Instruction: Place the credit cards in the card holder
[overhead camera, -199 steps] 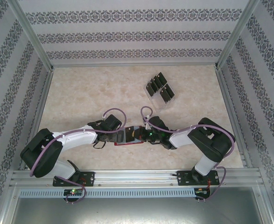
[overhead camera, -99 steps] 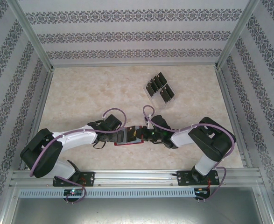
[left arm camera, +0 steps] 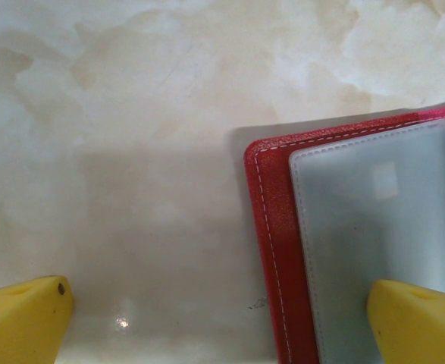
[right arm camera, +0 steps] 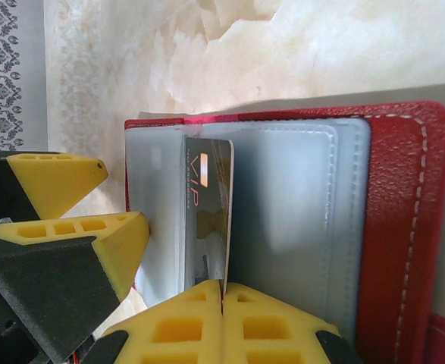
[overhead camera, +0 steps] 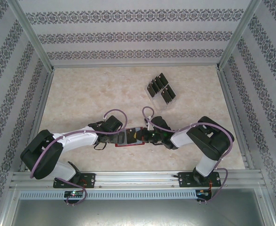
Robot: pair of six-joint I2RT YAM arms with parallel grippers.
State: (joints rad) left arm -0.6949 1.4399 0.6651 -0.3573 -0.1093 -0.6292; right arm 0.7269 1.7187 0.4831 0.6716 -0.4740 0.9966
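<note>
The card holder (right arm camera: 404,227), a red wallet, lies open on the table with its grey-blue inside (left arm camera: 366,220) up. My right gripper (right arm camera: 224,287) is shut on one black credit card (right arm camera: 207,205) with "VIP" lettering. The card is held at a low tilt over the wallet's inside, near the middle pocket seam. My left gripper (left arm camera: 222,326) is open and straddles the wallet's left edge: one yellow finger (left arm camera: 419,318) is over the grey inside, the other (left arm camera: 25,318) over bare table. In the top view both grippers, left (overhead camera: 122,137) and right (overhead camera: 145,136), meet at the wallet (overhead camera: 128,144).
A clear slotted stand (overhead camera: 161,89) holding several more black cards sits further back, right of centre. Metal frame rails and patterned walls border the marble-look table (overhead camera: 90,94). The left gripper's fingers (right arm camera: 63,178) stand close beside the held card.
The right gripper has shifted slightly left with the card, further over the open wallet. The left arm has not moved.
</note>
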